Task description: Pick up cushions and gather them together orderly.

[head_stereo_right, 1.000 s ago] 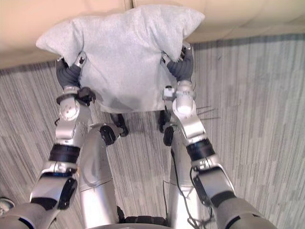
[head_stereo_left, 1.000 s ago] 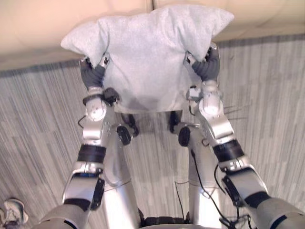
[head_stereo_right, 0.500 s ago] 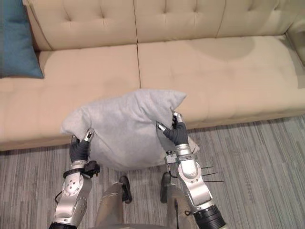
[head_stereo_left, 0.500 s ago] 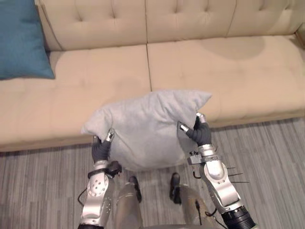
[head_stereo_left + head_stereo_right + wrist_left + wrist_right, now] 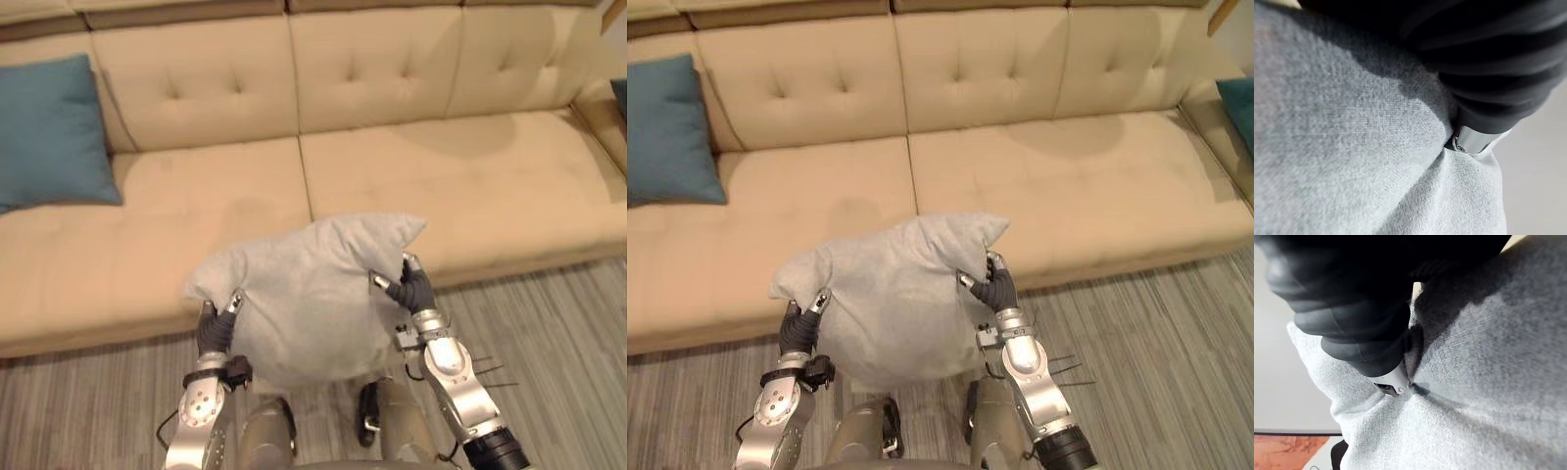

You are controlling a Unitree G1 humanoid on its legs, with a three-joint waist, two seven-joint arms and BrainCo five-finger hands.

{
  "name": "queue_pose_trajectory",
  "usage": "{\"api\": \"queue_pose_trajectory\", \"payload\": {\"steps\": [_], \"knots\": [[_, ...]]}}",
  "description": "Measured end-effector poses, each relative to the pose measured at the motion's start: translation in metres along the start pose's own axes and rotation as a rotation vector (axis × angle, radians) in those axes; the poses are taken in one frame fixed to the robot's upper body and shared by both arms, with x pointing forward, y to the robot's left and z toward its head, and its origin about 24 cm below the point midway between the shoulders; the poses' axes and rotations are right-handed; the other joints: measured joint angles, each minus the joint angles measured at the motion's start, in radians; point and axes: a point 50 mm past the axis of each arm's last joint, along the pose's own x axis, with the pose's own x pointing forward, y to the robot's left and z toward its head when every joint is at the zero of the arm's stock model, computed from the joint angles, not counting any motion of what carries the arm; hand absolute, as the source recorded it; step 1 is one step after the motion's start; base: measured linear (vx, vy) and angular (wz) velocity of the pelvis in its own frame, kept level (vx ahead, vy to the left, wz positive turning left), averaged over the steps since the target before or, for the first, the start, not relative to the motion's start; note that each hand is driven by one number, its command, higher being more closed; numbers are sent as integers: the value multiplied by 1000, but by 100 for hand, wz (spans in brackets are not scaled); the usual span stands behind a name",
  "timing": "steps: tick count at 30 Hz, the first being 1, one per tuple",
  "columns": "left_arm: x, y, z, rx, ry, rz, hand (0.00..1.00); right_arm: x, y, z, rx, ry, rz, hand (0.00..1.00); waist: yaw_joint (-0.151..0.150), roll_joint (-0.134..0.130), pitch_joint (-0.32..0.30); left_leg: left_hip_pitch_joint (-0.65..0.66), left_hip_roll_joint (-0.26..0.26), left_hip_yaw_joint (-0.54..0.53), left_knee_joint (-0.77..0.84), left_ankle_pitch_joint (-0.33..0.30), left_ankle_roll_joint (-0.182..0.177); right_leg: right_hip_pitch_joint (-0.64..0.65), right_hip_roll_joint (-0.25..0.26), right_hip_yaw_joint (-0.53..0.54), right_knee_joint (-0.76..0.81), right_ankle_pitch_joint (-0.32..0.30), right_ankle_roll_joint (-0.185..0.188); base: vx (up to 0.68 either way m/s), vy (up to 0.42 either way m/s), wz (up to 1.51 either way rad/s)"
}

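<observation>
Grey cushion (image 5: 304, 294) hangs clear of the floor (image 5: 558, 323), caught between the two hands just short of the sofa's (image 5: 470, 176) front edge. The left hand (image 5: 214, 328) grips one side edge and the right hand (image 5: 411, 289) grips the opposite edge, a little higher up. Each hand is closed on the cloth. A thumb lies on the near face, and in both wrist views a silver digit is sunk into the weave with creases running out from it.

The dents suggest a soft, loosely stuffed filling. The cushion bulges below the hands and its corners poke up beyond them, so it will likely sag and fold rather than hold its shape. It looks light. The coarse woven cover should give the fingers good friction, and nothing about it seems fragile.

The two side edges look like the sensible places to hold it, with enough stuffing pinched that the cover does not simply stretch. A grip on one corner alone would probably let it swing.

A blue cushion (image 5: 49, 132) leans on the sofa back well away past the left hand. Another blue one (image 5: 1239, 103) sits at the sofa's far end, well beyond the right hand.
</observation>
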Motion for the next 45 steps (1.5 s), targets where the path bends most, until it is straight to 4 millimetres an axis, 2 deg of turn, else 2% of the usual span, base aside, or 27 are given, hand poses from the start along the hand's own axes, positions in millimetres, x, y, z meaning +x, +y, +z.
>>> {"api": "queue_pose_trajectory", "payload": {"steps": [2,3,4,5,6,8,9,10,11,12,15,17,19,20,21,23,26,30,32,33,34,37,38,39,41,44,45], "knots": [[1,-1,1,0,-2,-9,100,-2,-3,-2,2,8,-4,100,-11,-2,0,8,-15,-42,-11,-11,-18,-12,-2,6,-165,53,29,289,-143,66],[0,-3,0,-1,3,-28,100,-6,-7,-5,0,24,-19,100,-22,-7,0,41,-33,-75,-16,-34,-50,-7,-10,18,-253,95,42,365,-215,91],[0,-6,-2,-7,12,-42,100,-10,-9,-8,0,40,-32,100,-33,-2,-1,67,-32,-99,-14,-56,-73,8,-3,40,-223,168,36,487,-296,91],[-1,-10,-3,-14,21,-49,100,-13,-12,-11,-5,54,-39,100,-32,24,-1,97,-15,-116,-25,-62,-84,9,16,35,-167,158,23,458,-207,46],[-2,-14,-4,-36,22,-52,100,-15,-15,-11,-16,58,-43,100,-26,47,-7,90,8,-153,23,-32,-123,4,35,20,-116,102,-4,462,-200,14],[0,-17,-3,-51,11,-59,100,-12,-18,-8,-25,42,-48,100,-24,50,-8,6,35,-204,200,47,-183,-5,61,4,-66,64,-32,400,-205,-17],[1,-18,-2,-54,8,-67,100,-11,-20,-6,-28,35,-56,100,-21,50,-8,-20,46,-205,253,86,-186,-4,72,1,-64,59,-41,434,-230,-38],[4,-23,-2,-61,8,-89,100,-10,-25,-2,-39,20,-68,100,-18,50,-8,-59,60,-201,328,170,-187,12,86,2,-77,55,-53,416,-159,-37],[6,-28,-5,-67,20,-108,100,-10,-31,1,-54,6,-84,100,-17,50,-8,-78,59,-188,375,179,-192,36,89,7,-97,50,-62,396,-124,-33],[8,-30,-6,-68,22,-119,100,-11,-34,3,-57,1,-96,100,-19,50,-8,-85,57,-177,391,175,-186,53,90,13,-111,49,-63,357,-51,-15],[15,-38,-5,-69,17,-151,100,-11,-41,7,-55,-16,-136,100,-29,48,-7,-111,52,-101,388,118,-104,156,90,35,-200,36,-61,329,57,1],[18,-40,-1,-64,3,-165,100,-9,-42,9,-55,-28,-138,100,-20,45,-6,-184,8,-100,233,94,-63,198,56,45,-230,21,-30,207,172,3],[18,-39,-1,-54,2,-164,100,-9,-41,9,-60,-27,-138,100,-13,49,-7,-179,-20,-100,45,124,-89,199,40,58,-225,17,-2,152,241,-21],[17,-39,-1,-48,-1,-162,100,-9,-41,8,-61,-26,-144,100,1,73,-11,-161,-12,-100,-106,244,-69,201,56,80,-214,2,25,176,302,-39],[19,-36,1,-30,-8,-158,100,-8,-36,5,-28,-5,-154,100,4,52,-13,-156,-33,-80,-92,234,-63,199,41,110,-217,1,37,153,261,-30],[23,-27,8,-7,-35,-140,100,-3,-26,7,11,-21,-148,100,2,32,-20,-156,-60,-49,-105,231,-57,190,14,140,-236,7,47,141,206,-11],[28,-18,19,-7,-83,-88,100,12,-13,21,28,-83,-99,100,8,25,-20,-157,-68,-16,-106,230,-56,190,1,169,-278,38,77,81,123,-32],[53,-26,52,-28,-217,-51,100,41,-9,56,29,-229,-103,100,25,23,-20,-157,-68,-16,-148,240,-39,183,8,168,-314,67,73,0,10,-10],[67,-28,76,-38,-308,-12,100,61,-5,83,30,-329,-103,100,27,17,-16,-163,-68,-16,-183,259,-28,159,18,167,-317,87,63,-64,-11,-5],[80,-32,96,-30,-383,1,100,77,-3,102,25,-392,-112,100,28,12,-13,-179,-66,-19,-200,282,-32,137,17,169,-318,105,55,-92,-20,-1],[85,-33,104,-19,-410,11,100,84,-2,109,24,-412,-124,100,28,10,-11,-184,-65,-20,-207,290,-31,130,19,169,-319,110,51,-126,-35,7],[119,-44,158,10,-559,61,100,115,-3,152,12,-519,-190,100,32,-7,22,-210,-68,-33,-250,346,-35,93,19,163,-320,127,47,-128,-49,13],[132,-51,186,17,-626,83,100,127,-6,173,-4,-567,-234,100,35,-9,51,-222,-68,-43,-265,370,-37,79,19,158,-319,130,46,-176,-74,21],[137,-55,203,19,-669,96,100,133,-8,186,-2,-597,-259,100,39,-10,66,-235,-69,-46,-274,384,-39,64,19,154,-319,134,46,-195,-79,18],[143,-67,254,-5,-797,139,100,141,-11,227,14,-702,-343,100,53,-9,119,-259,-79,-51,-332,441,-41,15,20,148,-318,145,45,-199,-66,11],[146,-76,301,-7,-899,191,100,147,-14,261,33,-770,-455,100,50,-8,129,-316,-84,-73,-431,525,-50,-79,24,130,-317,167,41,-152,-59,17],[147,-78,307,-9,-906,199,100,149,-16,266,35,-776,-482,100,51,-7,130,-326,-84,-74,-451,542,-50,-96,25,128,-316,171,39,-122,-71,8]]}}
